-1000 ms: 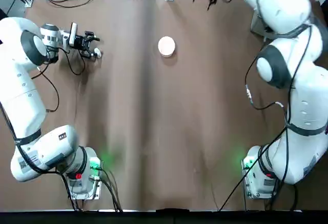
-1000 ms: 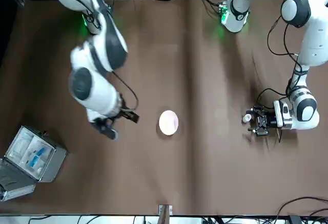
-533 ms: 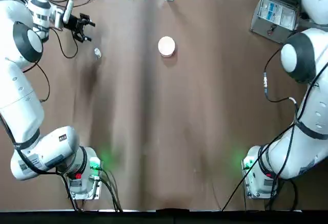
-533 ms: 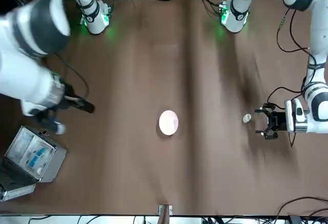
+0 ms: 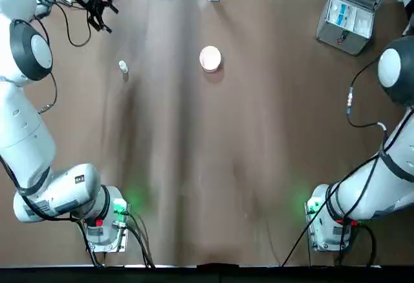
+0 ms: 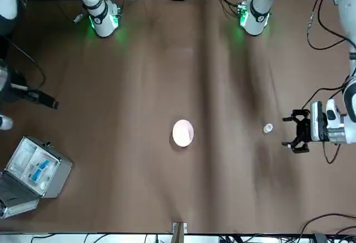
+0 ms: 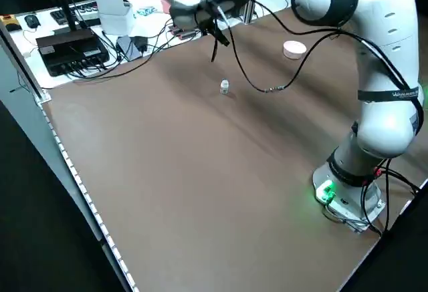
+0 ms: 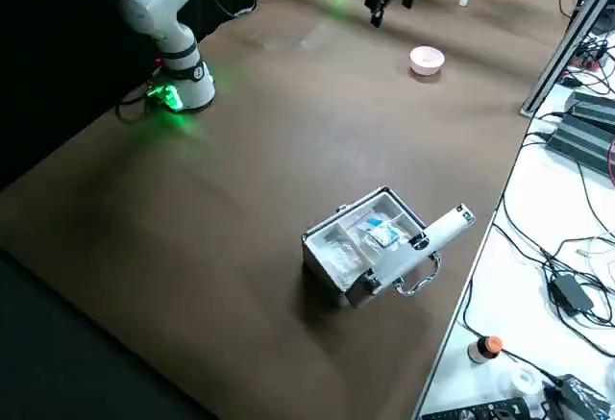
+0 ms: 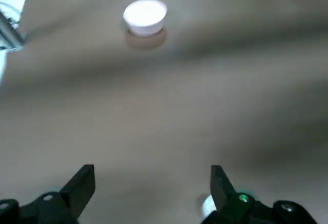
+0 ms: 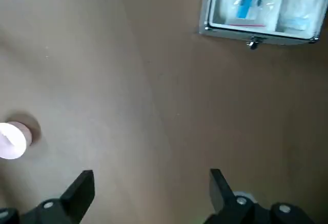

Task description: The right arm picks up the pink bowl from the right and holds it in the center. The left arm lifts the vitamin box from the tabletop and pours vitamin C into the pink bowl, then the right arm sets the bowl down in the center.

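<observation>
bases: both arm bases sit at the near edge of the table (image 5: pixel 213 166), nothing lying close to them
bowl: the pink bowl (image 5: pixel 210 57) rests flat on the cloth far out along the centre line, nobody holding it
box: the vitamin box (image 5: pixel 123 67) lies on the table to the bowl's left (robot's left), well apart from it; its long axis I honestly can't make out, it's too tiny
left gripper: the left gripper (image 5: pixel 97 12) hangs in the air by the far-left corner, fingers spread wide, nothing between them; the box lies nearer the robot and a bit toward centre from it, so this is clearly the closer arm to the box
right gripper: the right gripper (image 10: pixel 148 193) is up high on the right side, jaws wide apart and empty; its wrist camera shows the bowl off at one edge and the grey case (image 5: pixel 352 11) farther off
case: open, sits in the far-right corner
state of play: looks to me like the bowl is already set down in the centre
hidden: right gripper is cut off in the overhead shot; the inside of the bowl is in view and looks empty
</observation>
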Controlling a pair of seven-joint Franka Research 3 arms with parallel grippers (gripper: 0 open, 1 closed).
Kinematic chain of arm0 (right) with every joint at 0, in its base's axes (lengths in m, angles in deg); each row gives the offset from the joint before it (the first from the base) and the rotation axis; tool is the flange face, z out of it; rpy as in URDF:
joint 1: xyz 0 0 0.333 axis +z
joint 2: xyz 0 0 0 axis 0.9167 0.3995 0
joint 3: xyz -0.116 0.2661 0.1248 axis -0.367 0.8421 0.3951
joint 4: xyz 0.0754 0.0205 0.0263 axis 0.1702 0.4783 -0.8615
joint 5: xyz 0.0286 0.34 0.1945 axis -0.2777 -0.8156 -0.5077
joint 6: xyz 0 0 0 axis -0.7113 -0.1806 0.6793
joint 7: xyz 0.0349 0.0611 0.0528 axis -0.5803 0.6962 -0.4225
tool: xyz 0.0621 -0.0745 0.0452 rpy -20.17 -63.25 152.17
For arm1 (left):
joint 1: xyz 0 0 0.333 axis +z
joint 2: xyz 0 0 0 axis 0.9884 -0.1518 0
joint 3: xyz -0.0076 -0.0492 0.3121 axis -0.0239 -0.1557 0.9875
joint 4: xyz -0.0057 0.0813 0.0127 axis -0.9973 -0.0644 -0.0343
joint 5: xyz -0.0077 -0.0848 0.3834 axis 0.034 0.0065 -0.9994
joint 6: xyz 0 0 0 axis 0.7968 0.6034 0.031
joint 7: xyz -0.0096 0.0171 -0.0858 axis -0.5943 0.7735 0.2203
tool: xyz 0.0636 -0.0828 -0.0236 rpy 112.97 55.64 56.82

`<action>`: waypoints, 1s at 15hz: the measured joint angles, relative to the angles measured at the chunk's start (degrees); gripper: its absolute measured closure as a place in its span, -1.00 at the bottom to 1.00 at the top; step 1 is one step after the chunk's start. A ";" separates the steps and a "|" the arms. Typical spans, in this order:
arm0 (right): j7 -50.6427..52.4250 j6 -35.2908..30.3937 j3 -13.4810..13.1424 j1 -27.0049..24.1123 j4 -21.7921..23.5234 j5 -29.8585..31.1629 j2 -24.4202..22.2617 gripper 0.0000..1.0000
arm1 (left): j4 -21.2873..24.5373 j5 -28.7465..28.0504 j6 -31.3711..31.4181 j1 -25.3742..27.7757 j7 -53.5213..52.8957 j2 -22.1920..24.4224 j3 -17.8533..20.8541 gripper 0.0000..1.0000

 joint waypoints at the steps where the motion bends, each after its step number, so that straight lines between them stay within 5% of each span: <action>1: 0.63 -0.04 0.00 -0.30 1.12 0.55 -1.24 -0.97 | -0.72 -1.30 1.63 -0.66 0.00 0.94 0.16 -0.99; 10: 8.70 0.71 0.00 -2.72 11.41 3.89 -11.14 -0.97 | -4.16 -19.01 8.50 -13.10 3.26 6.90 2.33 -0.99; 15: 10.99 2.75 1.98 -5.52 15.97 4.00 -15.14 -0.97 | -4.35 -19.73 9.03 -13.19 24.57 10.13 2.79 -0.99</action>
